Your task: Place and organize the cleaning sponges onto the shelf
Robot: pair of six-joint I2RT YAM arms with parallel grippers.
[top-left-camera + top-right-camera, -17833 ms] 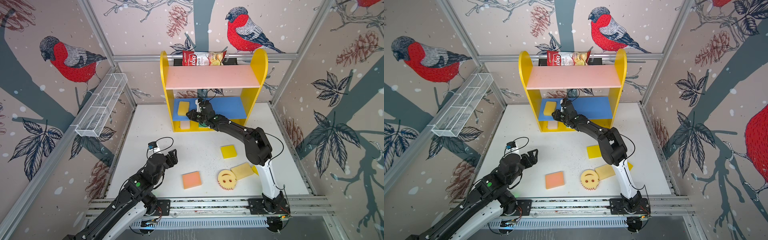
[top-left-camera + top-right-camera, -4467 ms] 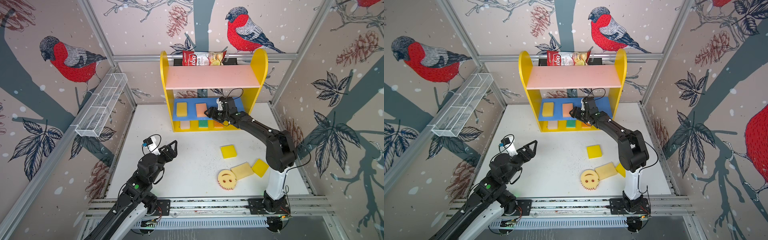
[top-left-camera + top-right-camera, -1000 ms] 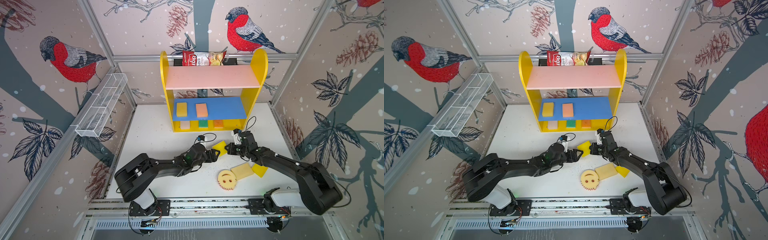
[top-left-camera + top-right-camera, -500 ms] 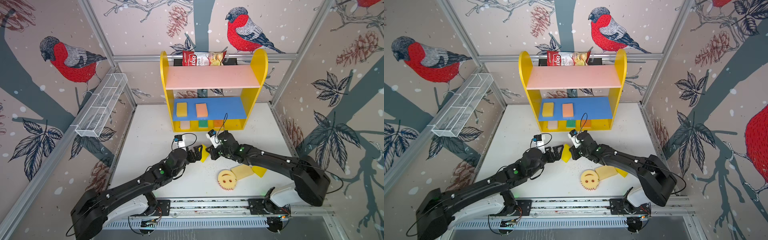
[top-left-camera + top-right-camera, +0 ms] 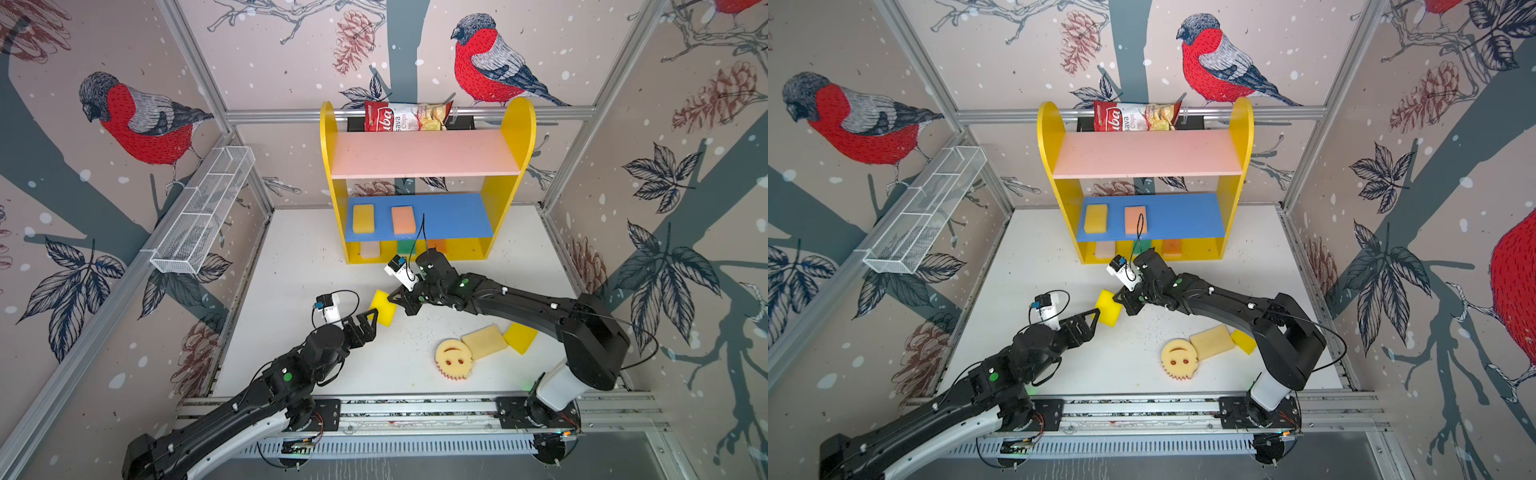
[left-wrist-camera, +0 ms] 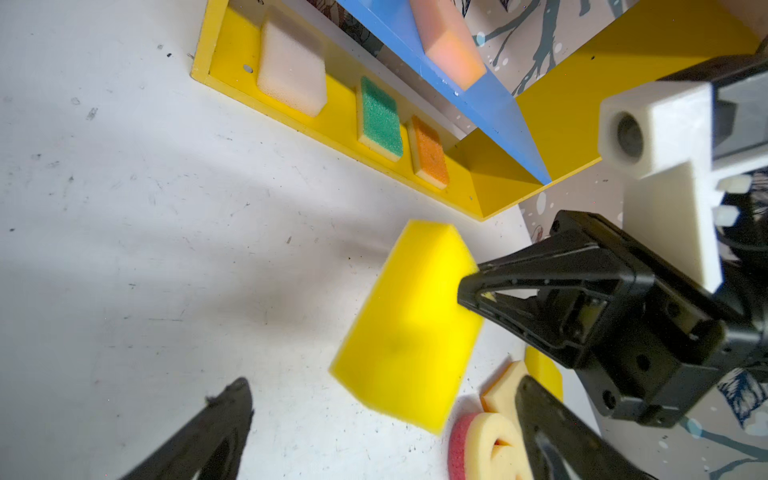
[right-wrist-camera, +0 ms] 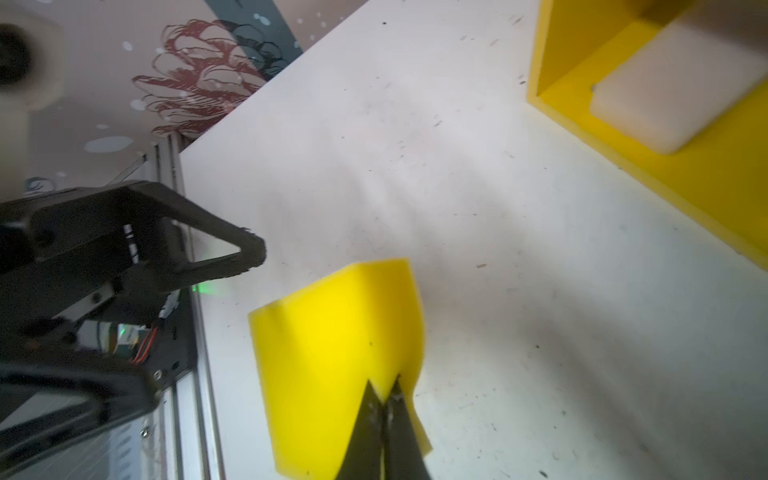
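The yellow sponge [image 5: 384, 307] — a plain, smooth-faced foam block, bright and square-edged — hung tilted above the bench [image 5: 299, 266], in front of the shelf [image 5: 514, 124]. The right gripper [image 5: 392, 298] was clenched on one corner (pinching it thin); the left gripper [image 5: 371, 319] gaped wide just beside it.

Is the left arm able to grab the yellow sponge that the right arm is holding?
Probably yes. The left gripper is wide open right beside the yellow sponge, which the right gripper pinches by one edge. Nothing stands between them, and the sponge's free end points toward the left gripper.
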